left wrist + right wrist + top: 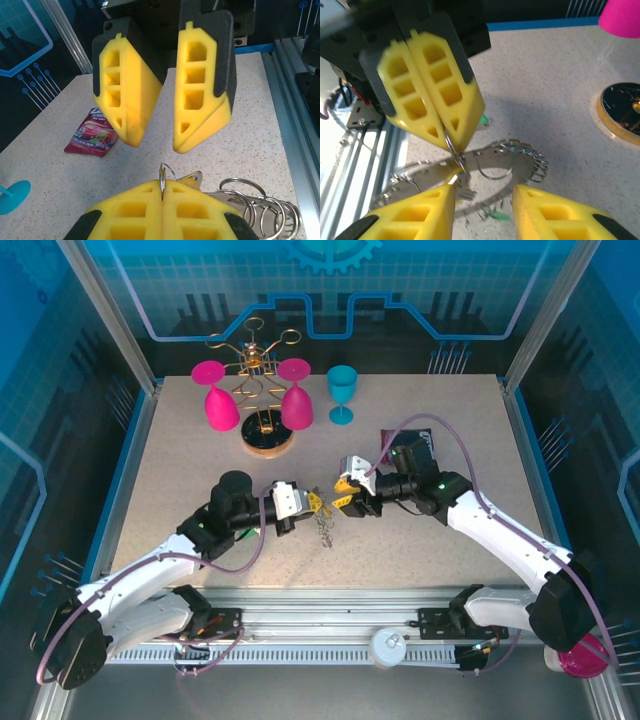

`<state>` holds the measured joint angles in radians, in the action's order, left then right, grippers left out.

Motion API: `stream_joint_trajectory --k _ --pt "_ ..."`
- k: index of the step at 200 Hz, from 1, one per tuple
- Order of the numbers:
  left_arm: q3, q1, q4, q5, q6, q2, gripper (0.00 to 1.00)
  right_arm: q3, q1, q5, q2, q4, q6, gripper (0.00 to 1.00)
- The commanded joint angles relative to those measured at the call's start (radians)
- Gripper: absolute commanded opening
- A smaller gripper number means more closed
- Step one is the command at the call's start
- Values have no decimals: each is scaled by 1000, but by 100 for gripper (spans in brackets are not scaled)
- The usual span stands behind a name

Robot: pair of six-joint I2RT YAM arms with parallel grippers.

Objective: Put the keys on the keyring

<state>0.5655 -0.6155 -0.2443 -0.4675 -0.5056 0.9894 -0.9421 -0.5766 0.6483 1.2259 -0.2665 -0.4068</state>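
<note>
The keyring (pixel 530 150) is hung at mid-table, a thin loop (pixel 162 172) of it pinched in the closed left gripper (pixel 316 502). The right gripper (pixel 342 502), fingers parted, is faced just beside. Bare table (pixel 180 440) is left all around, with its edges well apart.

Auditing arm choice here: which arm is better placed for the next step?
Right, probably. The left gripper is shut on a thin silver wire ring, so it is occupied steadying it; the right gripper faces it, open, free to grasp and thread.
</note>
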Motion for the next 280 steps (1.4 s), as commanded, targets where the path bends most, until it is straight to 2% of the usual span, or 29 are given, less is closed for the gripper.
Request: stream_joint_trajectory --k 1,60,135,148,159,180,185,202,219,261,280 --pt "-15 3 -115 -32 26 -3 0 12 4 91 -5 84 42 37" --pt "-33 3 -175 -54 61 5 0 9 -5 131 15 105 52 36" --pt "-35 3 -223 -87 86 22 0 -7 -9 168 62 151 68 18" --pt "-35 3 -231 -92 90 24 0 -9 -9 168 66 146 62 11" --pt "-35 3 -236 -93 91 26 0 -13 -9 169 66 139 58 0" --pt "-32 2 -232 -77 93 28 0 -21 -11 152 60 118 47 0" --pt "-30 3 -228 -69 93 28 3 -25 -12 146 58 105 40 0" --pt "-15 2 -173 -51 73 25 10 -60 -26 109 56 18 -11 0" --pt "28 2 -51 -36 22 29 11 -121 -56 63 73 -114 -91 0" --pt "101 1 134 -16 -63 47 8 -262 -136 -54 144 -332 -203 0" --pt "130 1 196 -11 -94 58 2 -312 -156 -70 165 -376 -218 0"
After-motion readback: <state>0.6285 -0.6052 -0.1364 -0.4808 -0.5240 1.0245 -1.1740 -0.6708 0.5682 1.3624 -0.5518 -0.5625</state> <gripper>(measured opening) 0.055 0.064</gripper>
